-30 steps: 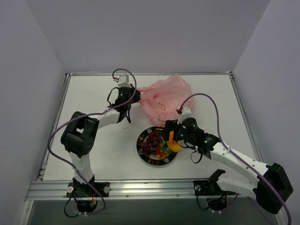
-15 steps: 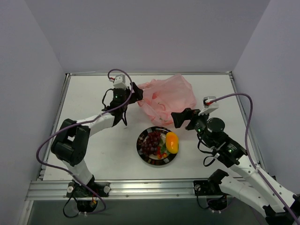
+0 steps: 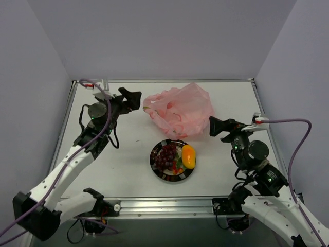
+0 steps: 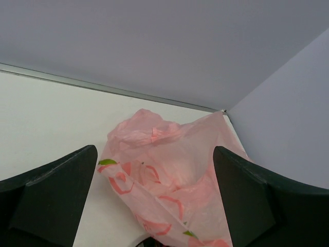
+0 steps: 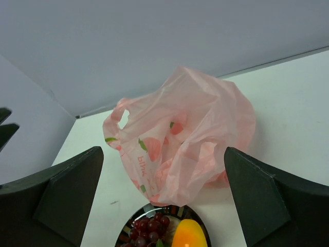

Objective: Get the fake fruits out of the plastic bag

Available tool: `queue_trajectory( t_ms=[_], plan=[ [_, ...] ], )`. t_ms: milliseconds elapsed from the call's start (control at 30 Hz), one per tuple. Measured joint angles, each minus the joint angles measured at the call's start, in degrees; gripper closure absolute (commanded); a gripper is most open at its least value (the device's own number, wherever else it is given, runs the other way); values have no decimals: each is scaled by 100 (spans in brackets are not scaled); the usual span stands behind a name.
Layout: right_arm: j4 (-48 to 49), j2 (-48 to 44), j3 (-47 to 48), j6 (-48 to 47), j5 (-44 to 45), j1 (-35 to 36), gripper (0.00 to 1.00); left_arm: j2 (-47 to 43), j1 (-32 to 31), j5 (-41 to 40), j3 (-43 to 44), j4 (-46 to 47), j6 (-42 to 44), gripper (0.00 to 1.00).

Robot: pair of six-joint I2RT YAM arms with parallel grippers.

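The left gripper (image 3: 132,99) and right gripper (image 3: 214,127) are hanging spread apart, empty. The plastic bag (image 3: 180,109) is lying just behind the plate (image 3: 153,163), its lettering (image 5: 140,162) illegible. The right wrist view, unlike the left, is showing the grape bunch (image 5: 149,226) and mango (image 5: 187,234) plated.

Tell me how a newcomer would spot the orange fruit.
On the white table, next to the crumpled pink plastic bag, sits a round dark-rimmed plate. The orange-yellow oval fruit lies on its right side, smooth and plain, unlike the knobbly dark purple grape bunch beside it.

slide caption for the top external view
Open left gripper and right gripper apart from the plastic bag; grape bunch and orange fruit on the plate.
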Motion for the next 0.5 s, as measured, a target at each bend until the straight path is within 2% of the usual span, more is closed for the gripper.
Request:
queue_trajectory(
  t_ms=[233,500],
  plan=[
    [-96,-684,63,103,586,-2,0,-1502,-103,9,258,-2103,516,6],
    [-229,-658,-33,240,756,-2,0,-2507,-103,-39,354,-3851,1123,6]
  ],
)
